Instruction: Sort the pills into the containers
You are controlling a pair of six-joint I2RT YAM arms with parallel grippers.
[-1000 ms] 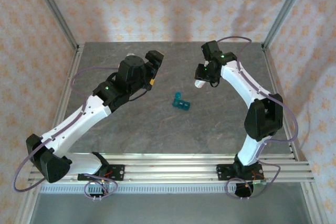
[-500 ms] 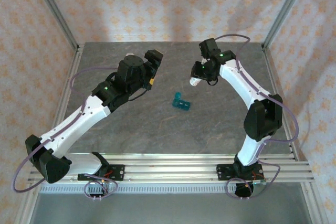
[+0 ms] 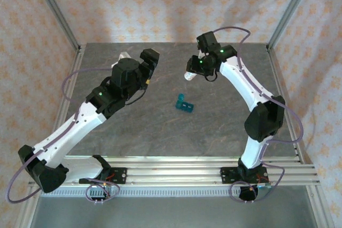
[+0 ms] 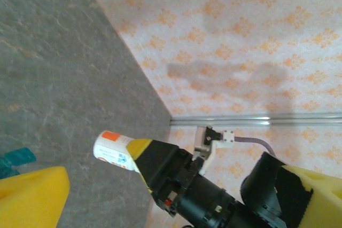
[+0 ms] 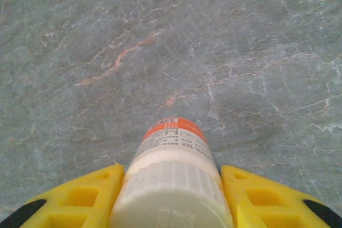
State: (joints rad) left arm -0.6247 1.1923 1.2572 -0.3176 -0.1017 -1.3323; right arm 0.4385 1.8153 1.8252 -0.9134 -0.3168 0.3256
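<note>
Right gripper (image 3: 196,69) clamped the white bottle (image 5: 173,148); teal pill box (image 3: 185,103) lay to its near side, long axis far-left to near-right; left gripper (image 3: 150,57) gaped empty, farther off

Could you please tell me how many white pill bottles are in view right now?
1. The white bottle is clamped in the jaws of the right gripper, over the far side of the table, beyond the teal pill box. Another could be hidden behind the left arm.
</note>
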